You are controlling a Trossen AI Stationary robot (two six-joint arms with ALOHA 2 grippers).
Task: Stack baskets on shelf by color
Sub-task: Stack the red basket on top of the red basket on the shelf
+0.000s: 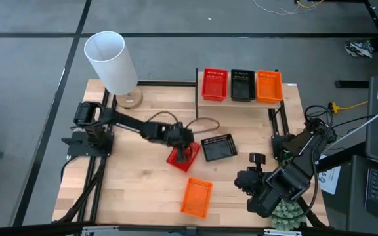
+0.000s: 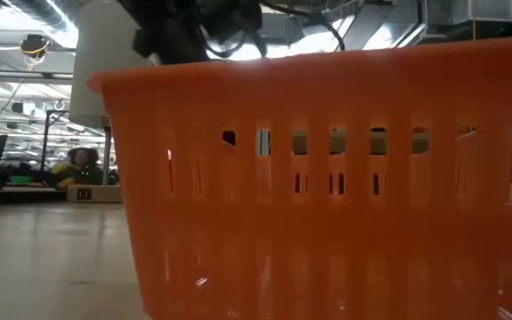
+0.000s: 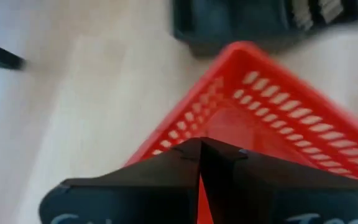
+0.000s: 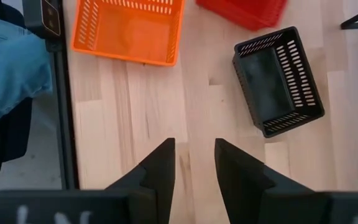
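On the raised shelf [image 1: 241,101] at the table's far side sit a red basket [image 1: 214,85], a black basket [image 1: 242,85] and an orange basket [image 1: 269,86], side by side. On the tabletop lie a red basket [image 1: 182,156], a black basket [image 1: 218,147] and an orange basket [image 1: 196,196]. My left gripper [image 1: 188,152] is over the tabletop red basket [image 3: 278,112] and shut on it. My right gripper [image 4: 194,155] hovers open near the table's right near corner, above bare wood. The orange basket [image 2: 327,178] fills the low view. My left gripper comes down from above onto the tabletop red basket, near one side wall [image 3: 173,140]. Its fingers [image 3: 166,168] are closed, with a thin red strip [image 3: 201,202] showing between them. The fingers hide the exact place of contact. Whether the basket is lifted, I cannot tell.
A white cylinder lamp [image 1: 112,62] on a round wood base stands at the table's far left corner. Cables [image 1: 205,123] lie in front of the shelf. The black basket [image 4: 278,81] lies just right of the red one. Bare wood shows at the table's near left.
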